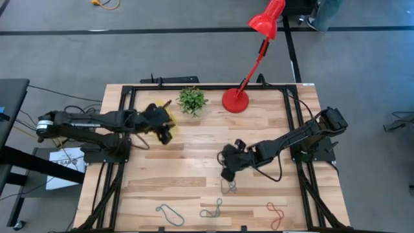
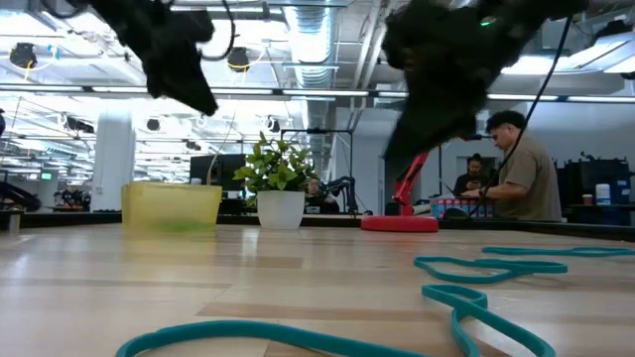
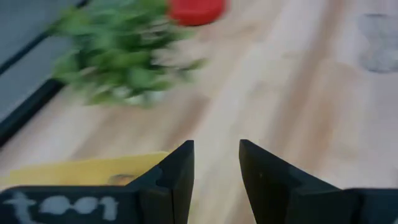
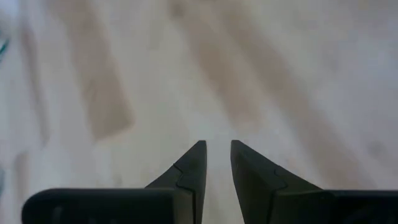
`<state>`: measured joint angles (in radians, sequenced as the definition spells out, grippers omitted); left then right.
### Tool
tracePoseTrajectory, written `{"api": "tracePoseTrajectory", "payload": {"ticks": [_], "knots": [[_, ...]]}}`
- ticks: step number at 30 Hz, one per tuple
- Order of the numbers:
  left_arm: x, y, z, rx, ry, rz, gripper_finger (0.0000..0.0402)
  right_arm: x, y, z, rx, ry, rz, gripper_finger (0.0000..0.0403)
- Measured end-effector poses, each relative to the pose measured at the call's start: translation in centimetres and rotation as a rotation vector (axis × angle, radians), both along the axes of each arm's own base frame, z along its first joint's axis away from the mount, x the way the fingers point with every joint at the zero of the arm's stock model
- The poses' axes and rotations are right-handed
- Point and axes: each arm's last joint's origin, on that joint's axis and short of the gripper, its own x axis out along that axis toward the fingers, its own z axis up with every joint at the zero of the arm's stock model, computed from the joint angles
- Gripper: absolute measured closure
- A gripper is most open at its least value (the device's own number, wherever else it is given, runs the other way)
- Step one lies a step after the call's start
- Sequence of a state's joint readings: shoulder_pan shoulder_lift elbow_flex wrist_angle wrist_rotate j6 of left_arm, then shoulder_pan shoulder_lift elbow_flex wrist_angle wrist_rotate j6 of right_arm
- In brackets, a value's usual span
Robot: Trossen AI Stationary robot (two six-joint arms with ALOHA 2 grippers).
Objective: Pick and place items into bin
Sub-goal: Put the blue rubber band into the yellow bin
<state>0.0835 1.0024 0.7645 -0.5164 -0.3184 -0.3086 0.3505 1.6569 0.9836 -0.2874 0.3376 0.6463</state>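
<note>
The yellow bin sits near the table's far left, mostly covered by my left arm; it also shows in the low view and at the edge of the left wrist view. My left gripper hovers above the bin's near-right side, open and empty. My right gripper hangs over bare wood at mid-table, narrowly open and holding nothing. A grey-green band lies just nearside of it. A teal band, a green band and a red band lie flat along the near edge.
A small potted plant and the red lamp's base stand at the far edge, right of the bin; the lamp's head leans beyond the table. Black frame rails run along both sides. People stand in the room behind.
</note>
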Motion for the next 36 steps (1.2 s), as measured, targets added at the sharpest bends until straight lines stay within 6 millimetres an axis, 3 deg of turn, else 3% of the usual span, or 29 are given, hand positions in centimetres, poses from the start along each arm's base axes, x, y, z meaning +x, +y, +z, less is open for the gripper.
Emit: {"api": "tracePoseTrajectory", "payload": {"ticks": [3, 8, 13, 19, 24, 32, 36], "knots": [[0.1, -2.0, 0.2, -0.03, -0.027, -0.102, 0.0283, -0.9, 1.3, -0.3, 0.032, 0.065, 0.04, 0.0336], [0.1, -5.5, 0.1, -0.091, -0.053, -0.209, 0.0283, -4.0, 2.5, -1.4, 0.035, 0.287, -0.072, 0.0336], [-0.2, -8.3, 0.8, -0.01, -0.15, -0.246, 0.0283, -5.9, 2.6, -1.7, -0.052, 0.407, -0.126, 0.0336], [-0.9, -10.5, 1.3, 0.078, -0.224, -0.243, 0.0283, -5.6, 2.1, -1.7, -0.068, 0.425, -0.098, 0.0336], [-1.6, -11.8, 1.4, 0.085, -0.243, -0.268, 0.0283, -5.2, 1.7, -1.8, 0.038, 0.461, -0.088, 0.0336], [-2.7, -13.4, 1.5, 0.135, -0.27, -0.286, 0.0283, -4.3, 2.1, -5.4, 0.055, 0.586, -0.101, 0.0336], [-3.0, -13.8, 1.5, 0.154, -0.278, -0.288, 0.0283, -3.9, 1.6, -6.1, 0.057, 0.615, -0.111, 0.0336]]}}
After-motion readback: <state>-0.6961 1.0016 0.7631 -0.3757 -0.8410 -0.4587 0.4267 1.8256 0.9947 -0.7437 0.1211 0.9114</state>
